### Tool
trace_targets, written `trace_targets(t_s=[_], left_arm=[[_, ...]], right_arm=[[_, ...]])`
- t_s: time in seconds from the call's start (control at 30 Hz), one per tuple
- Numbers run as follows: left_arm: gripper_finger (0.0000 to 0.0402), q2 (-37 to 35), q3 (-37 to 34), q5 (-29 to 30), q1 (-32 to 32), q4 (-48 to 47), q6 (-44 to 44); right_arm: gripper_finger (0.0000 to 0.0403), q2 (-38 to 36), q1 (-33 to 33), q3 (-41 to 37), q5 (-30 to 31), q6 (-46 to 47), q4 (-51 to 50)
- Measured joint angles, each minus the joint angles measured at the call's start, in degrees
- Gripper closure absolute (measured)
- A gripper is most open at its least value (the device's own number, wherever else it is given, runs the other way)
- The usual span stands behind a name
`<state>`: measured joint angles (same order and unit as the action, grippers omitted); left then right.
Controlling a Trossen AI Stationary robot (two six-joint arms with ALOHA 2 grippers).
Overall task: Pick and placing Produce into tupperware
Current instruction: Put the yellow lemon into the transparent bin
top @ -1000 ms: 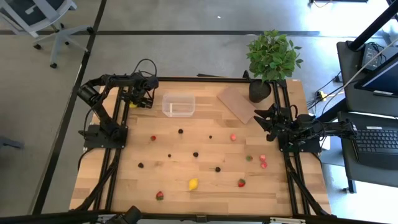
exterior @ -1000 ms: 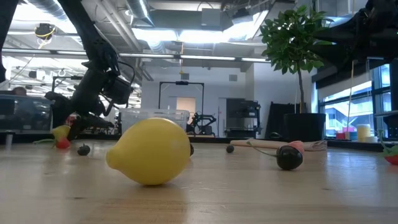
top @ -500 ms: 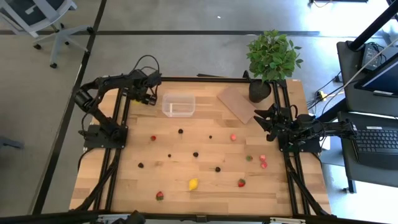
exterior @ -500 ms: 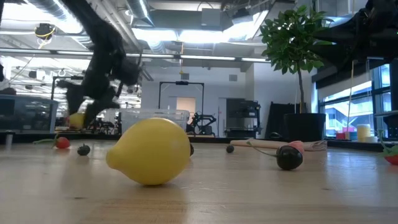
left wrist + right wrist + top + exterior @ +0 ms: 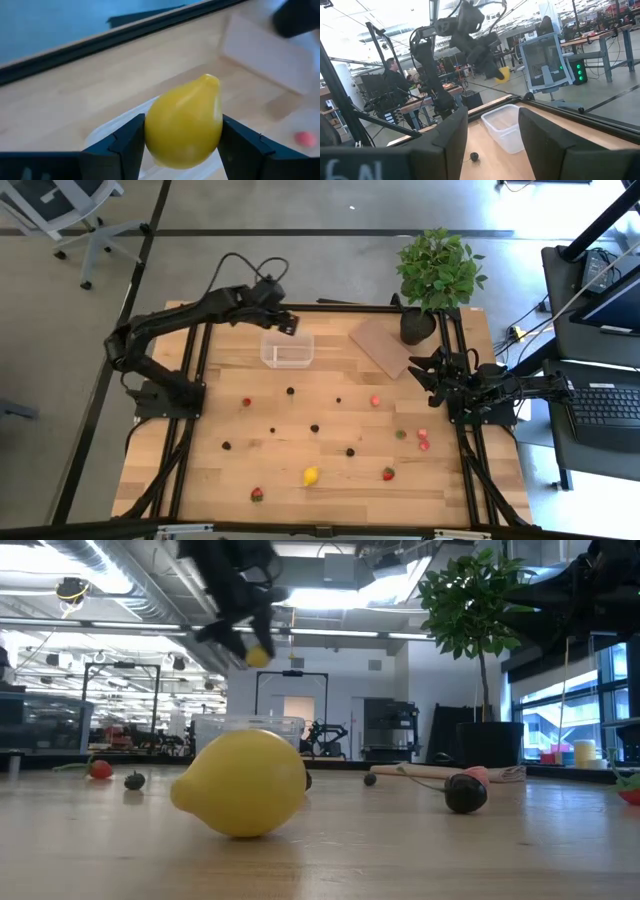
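Left gripper (image 5: 284, 325) is clamped on a small yellow lemon-shaped piece (image 5: 184, 122), its two dark fingers (image 5: 127, 142) pressing the fruit from either side in the left wrist view. Compared with a second ago, when this gripper sat low near the table's far left corner, beside the black frame rail, the left arm now reaches out toward the middle, and the gripper hangs over the far edge of the small clear plastic rectangular tupperware (image 5: 287, 348). In the low view the yellow piece (image 5: 258, 656) is now high above the container (image 5: 247, 723), where earlier it hung close to the tabletop at the left. The left wrist view shows the container's pale rim (image 5: 107, 132) directly beneath the held fruit.

Right gripper (image 5: 420, 372) rests at the table's right edge with its fingers spread apart, in the same place as in the earlier frames; in its own view it looks across at the clear container (image 5: 506, 125).

Other produce lies where it did before on the light wooden table (image 5: 330, 480): a second yellow lemon-like piece (image 5: 311, 476) near the front edge, red strawberry-like pieces (image 5: 388, 473), and dark berry-like pieces (image 5: 314, 428) scattered mid-table. A flat brown board (image 5: 382, 345) lies at the far right, next to a leafy green potted plant (image 5: 436, 272)
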<state>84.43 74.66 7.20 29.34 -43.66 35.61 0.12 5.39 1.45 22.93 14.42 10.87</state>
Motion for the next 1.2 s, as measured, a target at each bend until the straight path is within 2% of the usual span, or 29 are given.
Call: trace_targets(t_s=[0.17,0.33,0.73,1.2], left_arm=[[0.0199,8.4,5.6,0.8,-3.0,-1.5,2.3],[0.0199,14.1,6.9,-0.7,-3.6,-4.8,4.4],[0.0194,21.4,6.9,-1.4,-4.5,-10.0,12.3],[0.0197,27.7,6.9,-1.5,-4.1,-9.5,18.3]], right_arm=[[0.0224,0.0,0.0,0.0,0.0,1.8,0.0],[0.0224,0.0,0.0,0.0,0.0,3.4,0.0],[0.0224,0.0,0.0,0.0,0.0,3.4,0.0],[0.0224,0.0,0.0,0.0,0.0,3.1,0.0]])
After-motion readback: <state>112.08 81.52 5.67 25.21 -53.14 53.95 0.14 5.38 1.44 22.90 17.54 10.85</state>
